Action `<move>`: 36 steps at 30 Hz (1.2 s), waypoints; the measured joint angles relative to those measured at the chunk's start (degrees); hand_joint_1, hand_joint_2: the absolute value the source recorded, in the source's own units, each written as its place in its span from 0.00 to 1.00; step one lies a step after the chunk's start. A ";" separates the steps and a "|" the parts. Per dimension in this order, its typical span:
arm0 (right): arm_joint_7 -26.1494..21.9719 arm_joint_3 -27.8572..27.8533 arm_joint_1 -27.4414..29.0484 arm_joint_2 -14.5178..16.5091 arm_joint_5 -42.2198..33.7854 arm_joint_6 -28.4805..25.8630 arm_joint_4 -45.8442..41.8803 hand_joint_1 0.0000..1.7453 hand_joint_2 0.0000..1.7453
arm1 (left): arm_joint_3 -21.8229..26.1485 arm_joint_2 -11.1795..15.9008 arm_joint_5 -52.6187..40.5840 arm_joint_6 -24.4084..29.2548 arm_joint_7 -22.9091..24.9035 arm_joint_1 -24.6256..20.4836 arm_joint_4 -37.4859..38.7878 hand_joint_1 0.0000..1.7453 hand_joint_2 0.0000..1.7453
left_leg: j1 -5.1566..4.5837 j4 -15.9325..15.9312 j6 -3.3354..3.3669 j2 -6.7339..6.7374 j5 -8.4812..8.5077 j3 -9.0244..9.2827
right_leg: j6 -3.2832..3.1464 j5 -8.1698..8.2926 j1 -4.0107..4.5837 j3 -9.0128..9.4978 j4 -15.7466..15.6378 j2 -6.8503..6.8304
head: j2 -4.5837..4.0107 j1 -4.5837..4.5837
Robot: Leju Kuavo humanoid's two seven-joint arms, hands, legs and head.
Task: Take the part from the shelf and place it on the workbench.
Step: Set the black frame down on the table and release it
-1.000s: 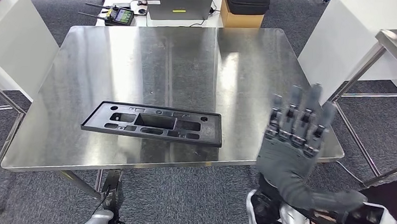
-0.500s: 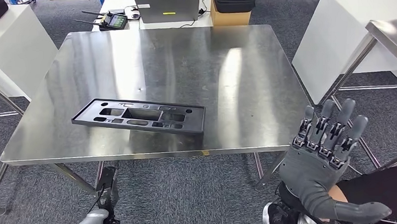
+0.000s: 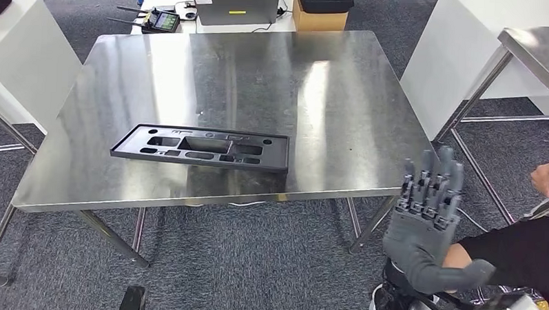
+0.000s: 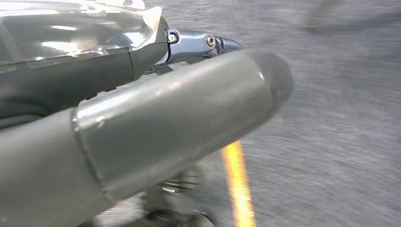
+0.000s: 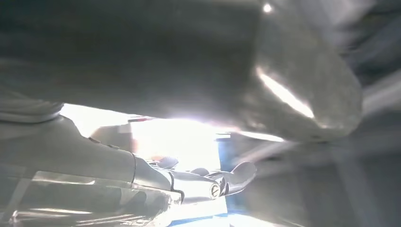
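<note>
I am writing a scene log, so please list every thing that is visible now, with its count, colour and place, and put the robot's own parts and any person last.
part: one, black, flat with cut-outs, lying on the workbench toward its near left side.
workbench: one, shiny steel, middle of the head view.
second steel table: one, at the far right edge.
laptop: one, grey, on the far white table.
cardboard box: one, brown, right of the laptop, with a black case on top.
controller: one, dark with a lit screen, left of the laptop.
floor line: one, yellow, on the grey floor.
right hand: grey, raised in front of the workbench's near right corner, fingers apart, holding nothing.
left hand: grey thumb seen close, over the floor.
person's hand: one, right edge.
</note>
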 joint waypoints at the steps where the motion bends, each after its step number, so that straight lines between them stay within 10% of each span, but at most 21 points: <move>1: 0.84 -0.02 -0.04 -0.69 1.99 -0.98 2.71 0.00 0.00 | 0.13 0.31 0.49 0.30 0.08 1.01 0.02 0.00 0.00 | 0.00 0.02 0.15 -0.06 0.59 -0.81 | -0.15 -2.27 -0.11 -1.13 3.82 0.00 | -0.01 0.05; 4: 2.30 -0.02 -0.71 -2.76 7.90 -5.83 14.23 0.00 0.00 | 0.80 0.94 1.85 1.03 0.25 2.86 0.05 0.00 0.00 | 0.03 0.19 -0.13 -0.44 2.22 -3.08 | 1.10 -3.60 -0.47 -0.80 8.98 -0.01 | 0.01 0.12; 6: 2.11 -0.23 -2.19 -4.15 11.53 -10.76 24.12 0.00 0.00 | 1.50 1.14 2.70 1.34 -0.29 3.80 0.08 0.00 0.00 | 0.10 0.55 -0.63 -0.54 3.06 -4.29 | 2.20 -1.31 -0.68 4.13 2.94 -0.01 | 0.00 0.14; 9: 1.33 -1.14 -5.45 -6.01 16.45 -19.16 40.45 0.00 0.00 | 2.55 1.33 3.45 1.40 -1.57 4.54 0.11 0.00 0.00 | -0.06 1.42 -1.70 -0.77 4.15 -5.70 | 1.74 -1.14 -0.24 10.10 -6.74 0.16 | -0.01 0.06; 12: 3.40 -2.09 -8.85 -7.54 20.66 -27.81 55.44 0.00 0.00 | 3.56 1.63 3.72 1.18 -2.34 5.32 0.14 0.00 0.00 | 0.21 1.69 -2.67 -1.09 4.83 -6.23 | 0.32 -0.51 -0.21 9.42 -7.41 0.09 | 0.01 -0.08; 15: 8.63 -3.05 -12.01 -8.68 23.29 -33.96 67.77 0.00 0.00 | 4.38 2.02 3.72 0.09 -2.90 6.06 0.26 0.00 0.00 | 0.73 7.53 -3.65 -1.35 -1.65 -8.65 | -1.44 1.50 -0.74 7.85 -7.47 -0.27 | 0.01 -0.40; 17: 12.13 -3.69 -13.12 -9.42 23.91 -35.40 73.86 0.00 0.00 | 4.56 2.25 3.56 -0.64 -3.10 6.15 0.34 0.00 0.00 | 0.92 15.05 -4.24 -1.35 -6.70 -10.44 | -1.71 2.78 -0.59 6.34 -7.40 -0.43 | 0.00 -0.52; 20: 16.22 -4.70 -13.54 -10.39 24.01 -35.81 80.75 0.00 0.00 | 4.60 2.55 3.26 -1.17 -3.14 6.11 0.40 0.00 0.00 | 1.44 16.76 -4.70 -1.31 -5.64 -7.58 | -1.31 4.45 -0.54 4.10 -7.25 -0.69 | -0.01 -0.54; 23: 20.45 -5.72 -13.79 -11.00 23.82 -35.74 85.20 0.00 0.00 | 4.61 2.78 3.13 -1.41 -3.11 5.64 0.41 0.00 0.00 | 1.64 5.11 -4.28 -1.47 -3.79 1.85 | -0.38 5.91 -0.50 2.76 -7.13 -0.64 | 0.01 -0.55; 25: 22.57 -6.46 -13.73 -11.30 23.50 -35.51 87.43 0.00 0.00 | 4.62 2.89 2.93 -1.52 -3.06 5.32 0.41 0.00 0.00 | 1.22 0.69 -3.63 -1.58 -4.53 4.69 | 0.57 6.88 -0.44 2.52 -7.30 -0.69 | 0.01 -0.50; 28: 25.21 -7.38 -13.33 -11.65 23.32 -34.96 90.18 0.00 0.00 | 4.64 2.86 2.80 -1.27 -2.74 5.21 0.46 0.00 0.00 | 0.85 -0.18 -1.93 -1.20 -2.93 3.45 | 1.57 7.07 -0.41 1.92 -7.07 -0.66 | 0.01 -0.44; 33: 28.79 -8.24 -12.17 -11.93 23.79 -34.74 92.98 0.00 0.00 | 4.78 2.70 2.82 -0.64 -2.31 4.93 0.51 0.00 0.00 | 0.45 -0.60 -0.46 -0.60 1.03 -0.91 | 0.56 -3.68 -0.36 -1.78 7.52 -0.25 | 0.01 0.28; 36: 29.79 -8.64 -11.69 -12.06 23.54 -34.75 93.86 0.00 0.00 | 4.85 2.50 2.81 -0.46 -2.23 4.87 0.53 0.00 0.00 | 0.41 0.09 -0.87 -0.38 3.02 -3.70 | 2.52 -0.97 -0.44 3.00 6.06 -0.21 | 0.01 0.34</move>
